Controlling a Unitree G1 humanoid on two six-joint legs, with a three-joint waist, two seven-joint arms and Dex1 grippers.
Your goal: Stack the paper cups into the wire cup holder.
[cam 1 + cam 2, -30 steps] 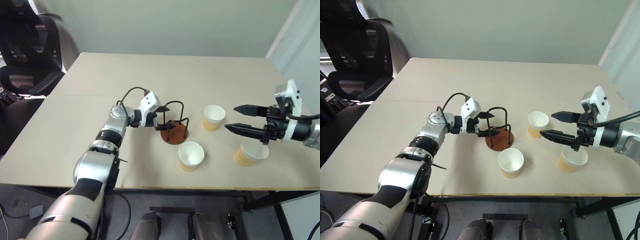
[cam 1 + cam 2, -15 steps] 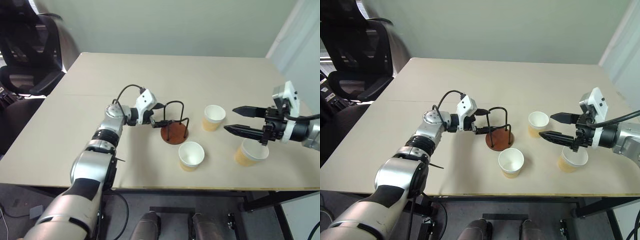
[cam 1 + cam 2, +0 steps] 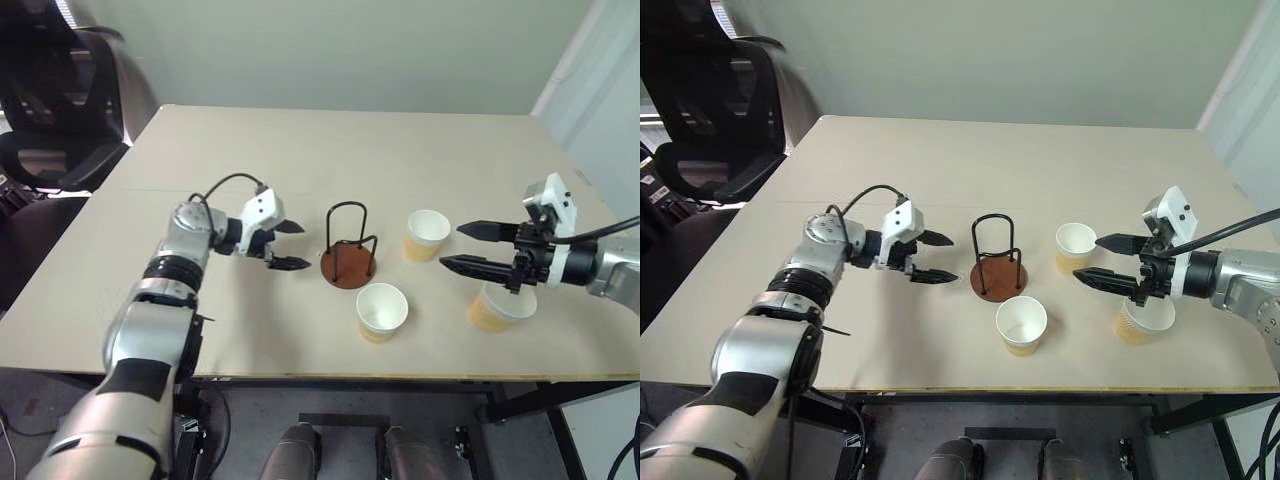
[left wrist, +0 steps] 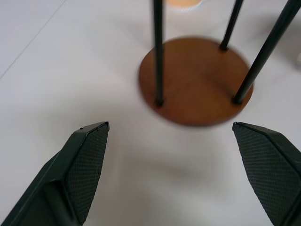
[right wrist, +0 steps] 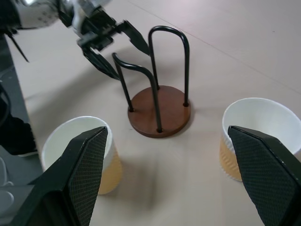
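Cups (image 3: 382,311) stand upright and empty beside the bare wire holder (image 3: 349,262); both arms' fingers spread wide, holding nothing.

The wire cup holder (image 3: 349,246) stands alone near the middle of the counter (image 3: 330,155), with bare surface between it and the left tool (image 3: 285,246), whose jaws are spread and clear of the wire loops. To the holder's right, three paper cups crowd the way: the far cup (image 3: 427,235), the near cup (image 3: 381,311) and the cup (image 3: 494,306) under the wide-open right tool (image 3: 461,247). The far half of the counter lies free.
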